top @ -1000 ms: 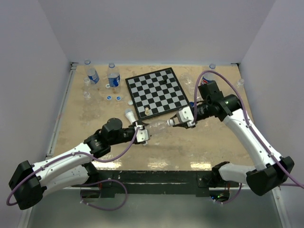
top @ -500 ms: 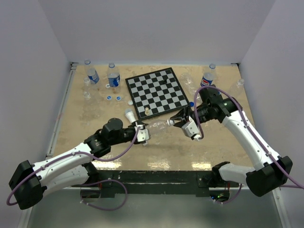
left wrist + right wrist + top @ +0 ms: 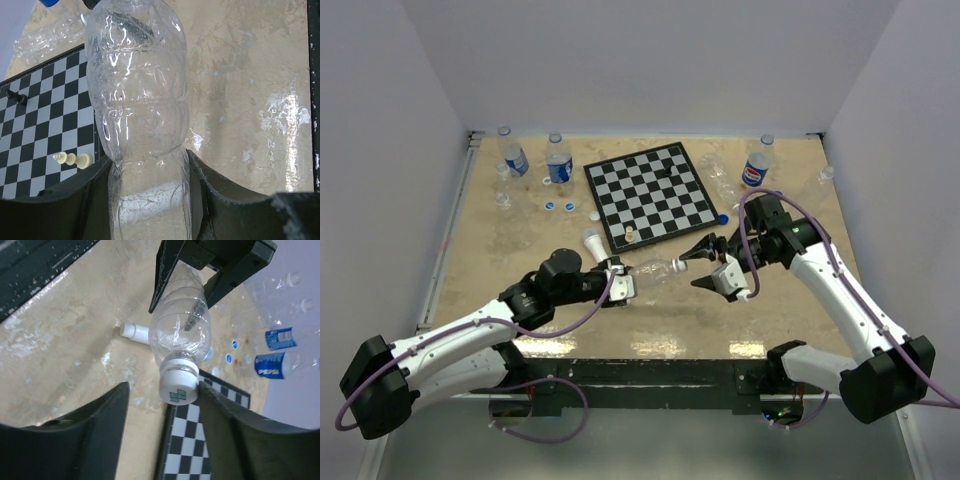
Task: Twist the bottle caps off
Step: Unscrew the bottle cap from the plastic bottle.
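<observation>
chessboard (image 3: pixel 647 195) just beyond bottle (image 3: pixel 655 269), not touching

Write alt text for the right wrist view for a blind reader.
A clear bottle with a white cap points at the camera, the cap between the open fingers of the right gripper. The left gripper grips its far end; a chessboard lies below.
</observation>
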Controlling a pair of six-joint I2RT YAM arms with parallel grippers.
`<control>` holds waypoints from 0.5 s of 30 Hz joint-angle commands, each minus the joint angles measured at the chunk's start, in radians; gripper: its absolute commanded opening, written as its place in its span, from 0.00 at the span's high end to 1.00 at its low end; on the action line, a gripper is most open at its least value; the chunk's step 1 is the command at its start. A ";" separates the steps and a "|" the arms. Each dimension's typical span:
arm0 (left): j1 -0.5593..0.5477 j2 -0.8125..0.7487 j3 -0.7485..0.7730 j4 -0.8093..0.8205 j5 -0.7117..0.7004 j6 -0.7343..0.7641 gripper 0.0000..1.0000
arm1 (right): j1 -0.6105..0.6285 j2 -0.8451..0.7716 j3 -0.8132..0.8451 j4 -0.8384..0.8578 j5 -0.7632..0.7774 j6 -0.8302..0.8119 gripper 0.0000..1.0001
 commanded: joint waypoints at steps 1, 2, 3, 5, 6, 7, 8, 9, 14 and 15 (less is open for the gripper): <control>0.006 -0.010 0.011 0.075 -0.019 -0.007 0.97 | -0.010 -0.021 0.062 -0.044 -0.062 0.162 0.33; 0.009 -0.010 0.009 0.074 -0.019 -0.007 0.97 | -0.013 -0.024 0.076 -0.042 -0.067 0.206 0.31; 0.008 -0.012 0.009 0.074 -0.021 -0.007 0.97 | -0.016 -0.029 0.087 -0.040 -0.070 0.241 0.30; 0.008 -0.012 0.007 0.074 -0.021 -0.007 0.97 | -0.021 -0.040 0.111 0.022 -0.063 0.443 0.25; 0.008 -0.013 0.009 0.072 -0.021 -0.005 0.97 | -0.021 -0.046 0.120 0.100 -0.055 0.622 0.17; 0.008 -0.015 0.009 0.074 -0.021 -0.007 0.97 | -0.021 -0.056 0.128 0.218 -0.024 0.879 0.09; 0.010 -0.013 0.007 0.075 -0.021 -0.007 0.97 | -0.021 -0.069 0.128 0.331 0.018 1.147 0.07; 0.008 -0.015 0.009 0.075 -0.018 -0.008 0.97 | -0.021 -0.078 0.125 0.413 0.069 1.340 0.07; 0.008 -0.015 0.011 0.075 -0.011 -0.010 0.97 | -0.021 -0.009 0.177 0.271 0.103 1.411 0.02; 0.008 -0.015 0.012 0.074 -0.011 -0.007 0.97 | -0.022 0.009 0.176 0.248 0.105 1.380 0.03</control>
